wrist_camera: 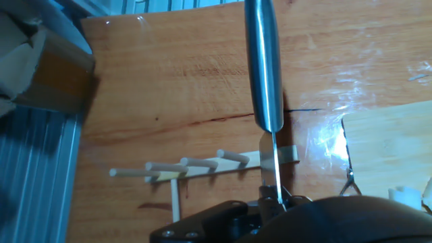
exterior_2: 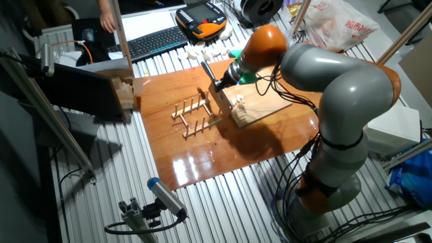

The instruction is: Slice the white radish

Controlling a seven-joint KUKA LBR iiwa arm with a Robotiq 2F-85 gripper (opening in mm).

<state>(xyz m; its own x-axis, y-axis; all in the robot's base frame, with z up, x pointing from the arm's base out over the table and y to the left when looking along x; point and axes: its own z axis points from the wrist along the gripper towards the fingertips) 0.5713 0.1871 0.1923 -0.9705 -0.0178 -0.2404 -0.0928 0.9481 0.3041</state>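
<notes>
My gripper (exterior_2: pixel 226 79) is shut on a knife (exterior_2: pixel 210 73), held over the left end of the light wooden cutting board (exterior_2: pixel 266 108). The white radish (exterior_2: pixel 238 103), a small pale piece, lies at that end of the board, just below and right of the knife. In the hand view the knife's steel handle (wrist_camera: pixel 263 74) runs up the middle, with a short stretch of blade between it and the gripper (wrist_camera: pixel 275 201). The cutting board (wrist_camera: pixel 388 145) is at the right. The radish (wrist_camera: pixel 405 196) shows only partly at the bottom right, to the right of the blade.
A wooden peg rack (exterior_2: pixel 196 116) lies on the brown tabletop (exterior_2: pixel 223 152) just left of the board; it also shows under the blade in the hand view (wrist_camera: pixel 196 165). Several white blocks (exterior_2: pixel 202 50), a keyboard (exterior_2: pixel 155 42) and an orange pendant (exterior_2: pixel 202 19) sit behind. A cardboard box (exterior_2: pixel 125 94) is at the left.
</notes>
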